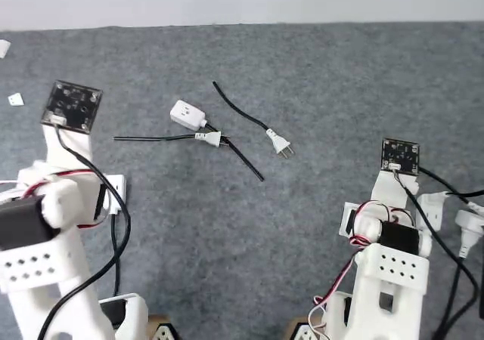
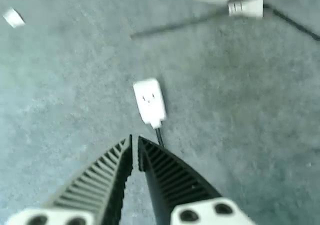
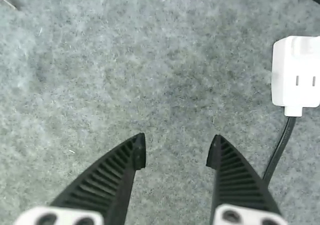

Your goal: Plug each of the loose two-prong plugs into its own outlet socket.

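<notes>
Open room for moving is the bare grey mat at lower centre, between the arms. One loose plug sits right of centre, prongs aimed lower right, cord trailing up-left. The second plug lies left-right just below a white socket. Left gripper is pinched together, empty, with a near socket ahead of its tips. Right gripper is spread wide, empty, with a side socket beside it

The mat is mottled grey, the far socket and right plug are white on black cords, and the left gripper and right gripper have black ridged fingers.
</notes>
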